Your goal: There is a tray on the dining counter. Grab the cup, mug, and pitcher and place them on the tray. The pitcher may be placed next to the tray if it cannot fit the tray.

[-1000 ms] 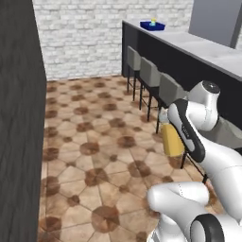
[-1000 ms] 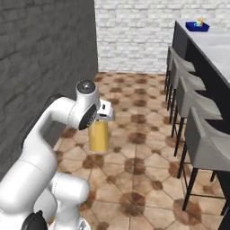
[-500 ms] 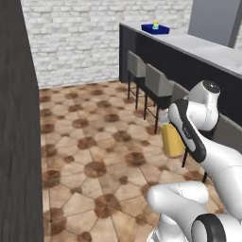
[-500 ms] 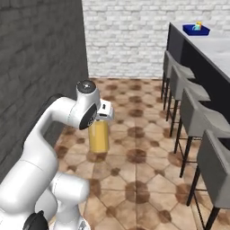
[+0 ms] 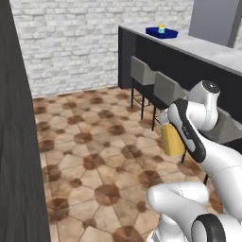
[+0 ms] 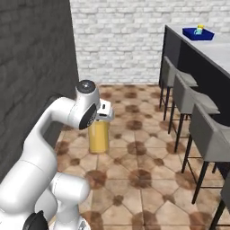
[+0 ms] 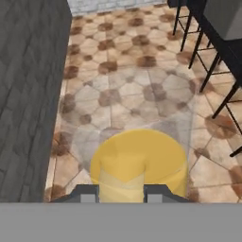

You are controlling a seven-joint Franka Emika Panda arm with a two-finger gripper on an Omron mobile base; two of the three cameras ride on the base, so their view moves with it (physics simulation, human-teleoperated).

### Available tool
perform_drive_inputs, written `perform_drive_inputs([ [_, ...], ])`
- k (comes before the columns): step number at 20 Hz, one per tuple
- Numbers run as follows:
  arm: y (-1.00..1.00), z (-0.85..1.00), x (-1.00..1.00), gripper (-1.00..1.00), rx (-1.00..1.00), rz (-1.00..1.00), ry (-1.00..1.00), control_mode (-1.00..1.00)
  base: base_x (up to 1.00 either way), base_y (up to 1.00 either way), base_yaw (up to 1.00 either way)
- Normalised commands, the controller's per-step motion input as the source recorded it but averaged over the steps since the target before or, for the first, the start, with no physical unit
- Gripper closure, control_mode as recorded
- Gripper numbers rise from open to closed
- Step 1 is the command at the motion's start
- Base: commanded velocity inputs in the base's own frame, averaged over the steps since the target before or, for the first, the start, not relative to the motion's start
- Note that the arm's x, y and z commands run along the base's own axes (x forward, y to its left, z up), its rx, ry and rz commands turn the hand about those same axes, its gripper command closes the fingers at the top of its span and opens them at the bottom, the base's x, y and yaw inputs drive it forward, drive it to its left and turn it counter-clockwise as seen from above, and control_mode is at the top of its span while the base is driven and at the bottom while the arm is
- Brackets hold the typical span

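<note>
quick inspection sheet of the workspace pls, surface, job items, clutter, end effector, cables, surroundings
surface: dining counter with pale top and dark base, tray at its far end
job's things: pitcher of orange juice carried above the floor; yellow cup and teal mug already on the dark blue tray
clutter: nothing seen
end effector: end effector closed on the pitcher, the juice seen from above between its fingertips
cables: nothing seen
surroundings: tiled floor, white brick wall, dark wall, grey stools along the counter
</note>
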Motion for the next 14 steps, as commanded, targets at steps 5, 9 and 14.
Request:
perform_drive_inputs([
  [5, 0.00, 0.00, 0.00, 1.00, 0.00, 0.00, 0.00, 1.00, 1.00, 0.57, -0.15],
  [9, 0.00, 0.00, 0.00, 1.00, 0.00, 0.00, 0.00, 1.00, 1.00, 0.49, -0.13],
  [14, 0.00, 0.00, 0.00, 1.00, 0.00, 0.00, 0.00, 1.00, 1.00, 0.41, -0.11],
])
